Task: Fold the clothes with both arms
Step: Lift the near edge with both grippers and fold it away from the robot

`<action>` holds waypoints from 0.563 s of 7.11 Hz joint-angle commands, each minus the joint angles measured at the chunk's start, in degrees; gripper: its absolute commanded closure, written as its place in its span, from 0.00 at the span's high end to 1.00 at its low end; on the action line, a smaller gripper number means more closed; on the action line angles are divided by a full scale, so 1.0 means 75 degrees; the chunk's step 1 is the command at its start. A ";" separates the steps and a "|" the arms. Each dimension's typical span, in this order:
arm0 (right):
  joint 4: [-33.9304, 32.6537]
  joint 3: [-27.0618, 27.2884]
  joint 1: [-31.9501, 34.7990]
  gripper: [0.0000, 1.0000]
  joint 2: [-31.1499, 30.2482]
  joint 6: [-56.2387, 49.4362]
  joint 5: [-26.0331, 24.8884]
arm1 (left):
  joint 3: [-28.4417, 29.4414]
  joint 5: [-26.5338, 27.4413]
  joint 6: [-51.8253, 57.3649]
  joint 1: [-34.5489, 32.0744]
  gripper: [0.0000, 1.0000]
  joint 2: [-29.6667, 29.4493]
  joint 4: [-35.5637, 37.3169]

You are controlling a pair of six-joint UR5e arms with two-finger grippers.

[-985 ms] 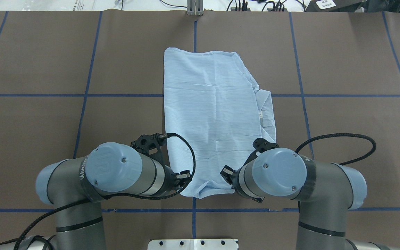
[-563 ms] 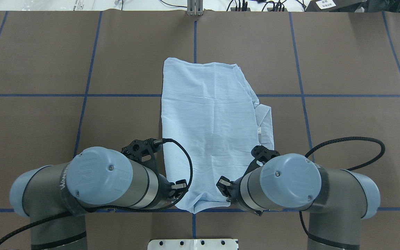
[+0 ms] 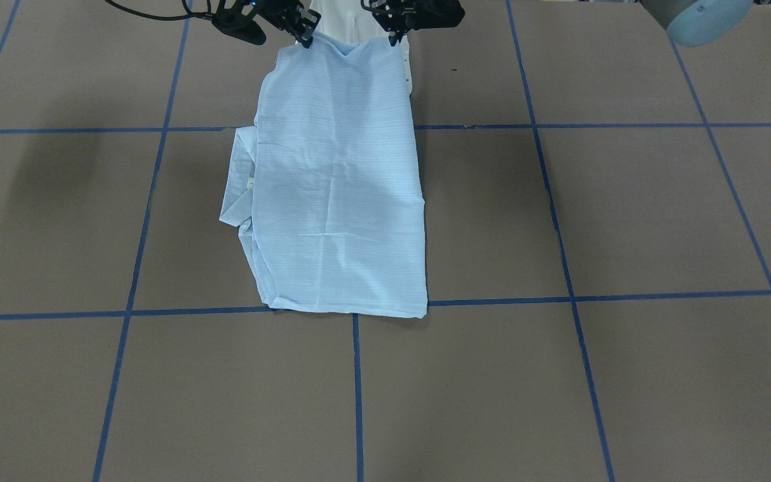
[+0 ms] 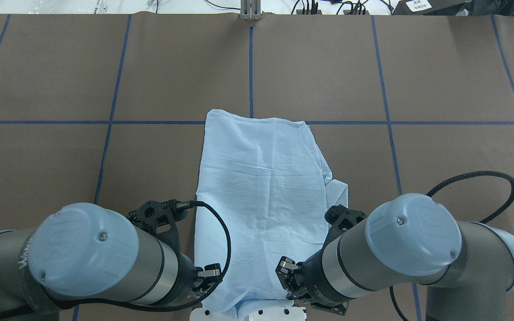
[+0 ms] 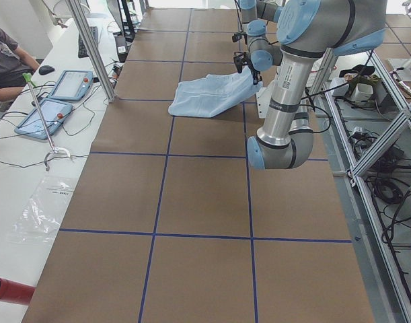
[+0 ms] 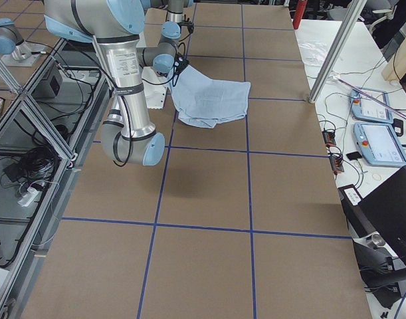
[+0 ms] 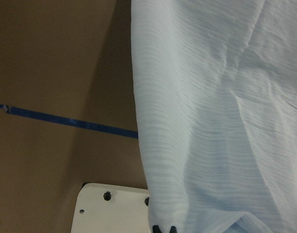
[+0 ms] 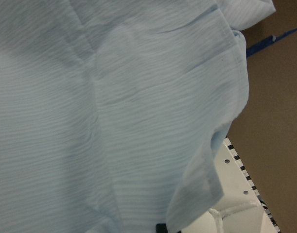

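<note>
Overhead exterior | shirt [image 4: 261,187] thin, pale-blue, finely striped | creased oblong fold

The pale-blue, finely striped shirt [image 4: 261,187] lies folded into a long panel down the table's middle, with a flap poking out on its right. Its near edge is raised, its corners pinched by the left gripper [image 3: 393,35] and right gripper [image 3: 306,39].

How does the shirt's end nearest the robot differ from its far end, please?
The near end is lifted off the table, pinched by the left gripper and right gripper; the far end lies flat on it. The near end sags between the two grips, while the far end runs as a straight edge. Both are the same pale-blue striped shirt.
</note>
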 commanded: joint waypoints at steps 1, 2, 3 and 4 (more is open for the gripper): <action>-0.0008 -0.0056 0.0260 0.00 0.0013 -0.0011 0.0181 | -0.0118 -0.0027 0.0032 0.0016 0.00 -0.0047 0.0279; 0.0003 -0.0290 0.0412 0.00 0.0071 -0.0104 0.0111 | 0.0208 -0.0004 0.0125 0.0004 0.00 -0.0082 0.0174; 0.0027 -0.0536 0.0692 0.00 0.0118 -0.0255 -0.0041 | 0.0606 0.0054 0.0196 -0.0124 0.00 -0.0082 -0.0245; 0.0027 -0.0666 0.0857 0.00 0.0211 -0.0559 -0.0437 | 0.0842 0.0032 0.0452 -0.0542 0.00 -0.0082 -0.0562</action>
